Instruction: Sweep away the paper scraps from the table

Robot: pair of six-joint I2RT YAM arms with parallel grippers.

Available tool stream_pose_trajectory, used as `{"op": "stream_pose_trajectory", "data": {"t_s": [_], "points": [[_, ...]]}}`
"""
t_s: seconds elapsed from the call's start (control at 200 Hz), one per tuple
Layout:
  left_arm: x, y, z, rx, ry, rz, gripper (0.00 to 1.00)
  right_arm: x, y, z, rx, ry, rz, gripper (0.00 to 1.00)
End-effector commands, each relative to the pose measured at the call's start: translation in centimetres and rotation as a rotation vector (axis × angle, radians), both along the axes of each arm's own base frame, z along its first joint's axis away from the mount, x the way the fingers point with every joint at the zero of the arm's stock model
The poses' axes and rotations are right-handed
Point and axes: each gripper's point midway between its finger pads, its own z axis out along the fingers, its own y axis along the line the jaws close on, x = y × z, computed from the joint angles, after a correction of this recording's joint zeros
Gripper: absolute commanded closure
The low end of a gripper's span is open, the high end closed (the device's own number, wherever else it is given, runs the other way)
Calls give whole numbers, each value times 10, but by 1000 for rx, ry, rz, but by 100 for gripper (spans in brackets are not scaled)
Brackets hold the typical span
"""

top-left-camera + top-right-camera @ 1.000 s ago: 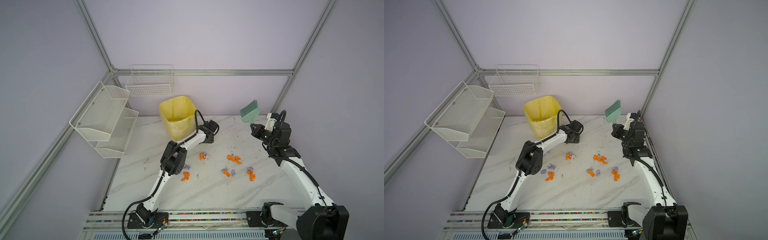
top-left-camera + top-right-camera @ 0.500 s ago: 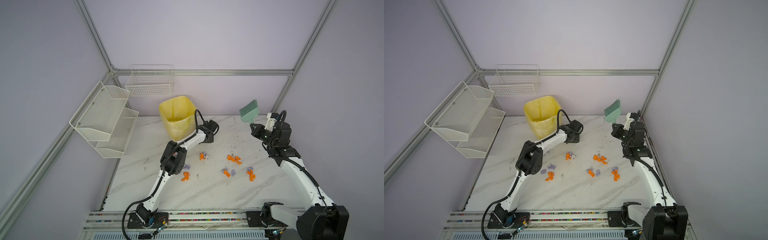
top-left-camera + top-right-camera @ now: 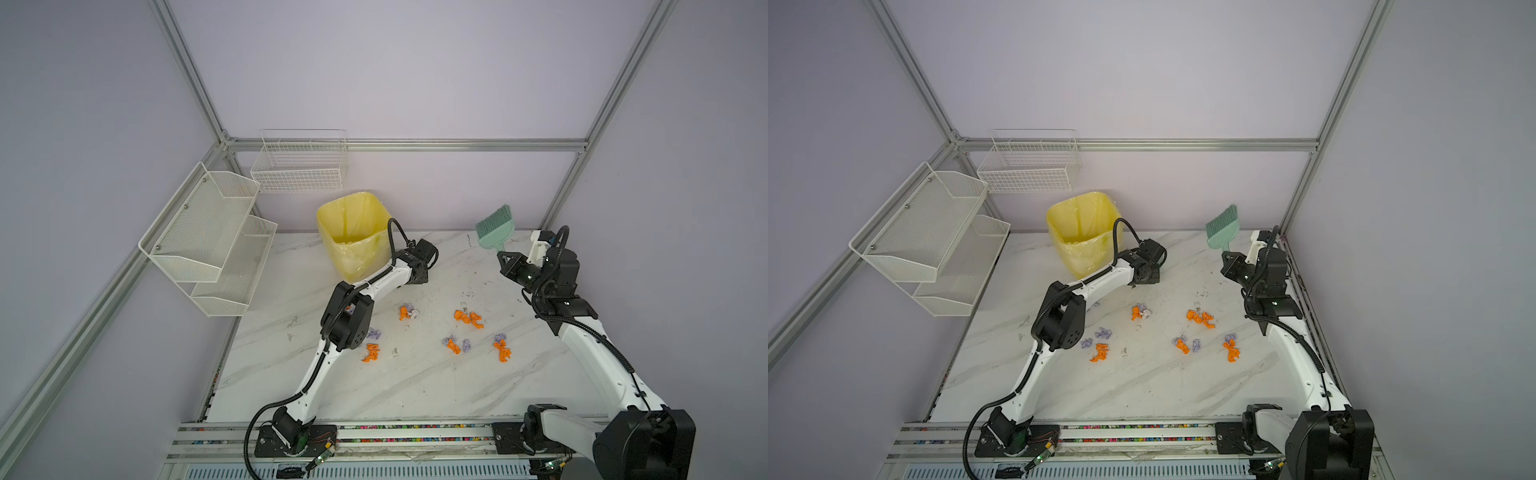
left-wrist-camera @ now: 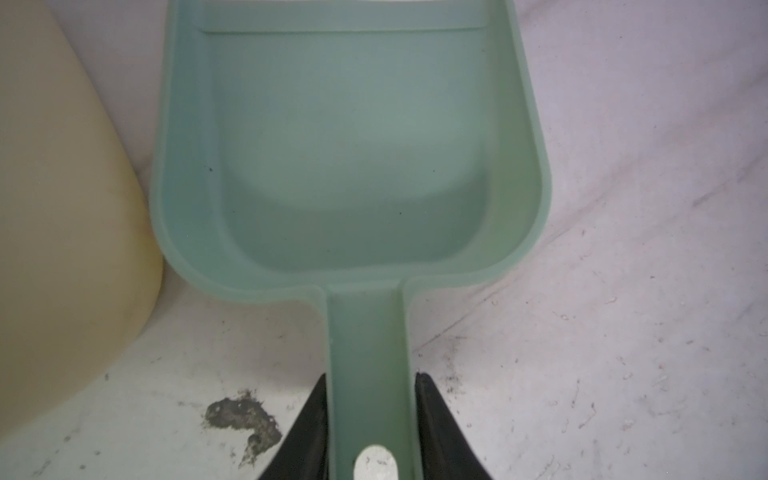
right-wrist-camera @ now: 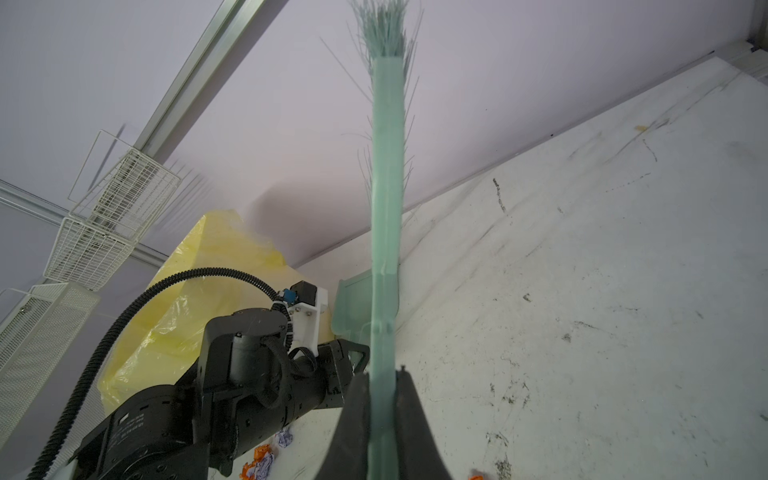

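Note:
Paper scraps, orange and lilac wads, lie in several small clusters across the middle of the table, also in a top view. My left gripper is shut on the handle of a green dustpan, which lies flat on the table beside the yellow bin. In both top views the left wrist hides the dustpan. My right gripper is shut on the handle of a green brush. It holds the brush raised at the back right, bristles up.
A yellow-lined bin stands at the back, close against the dustpan's side. White wire shelves and a wire basket hang on the left and back walls. Aluminium rails edge the table's front.

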Motion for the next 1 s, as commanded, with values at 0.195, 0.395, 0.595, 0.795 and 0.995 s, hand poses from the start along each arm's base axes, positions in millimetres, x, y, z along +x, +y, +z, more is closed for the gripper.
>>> {"op": "stream_pose_trajectory", "data": {"t_s": [0.195,0.395,0.595,0.795,0.995], "points": [[15,-8,30,-48,-82,13,85,0,-6,18,-27,-59,-23,100],[6,-13,53,-62,-103,-9,90,-3,-19,29,-32,-33,-101,100],[-7,-19,88,-69,-146,-50,91,-3,-19,28,-31,9,-108,100],[-28,-23,124,-74,-188,-93,91,-5,-16,23,-57,80,-95,100],[-59,-21,142,-77,-189,-125,92,-17,-12,15,-142,174,-94,100]]}}
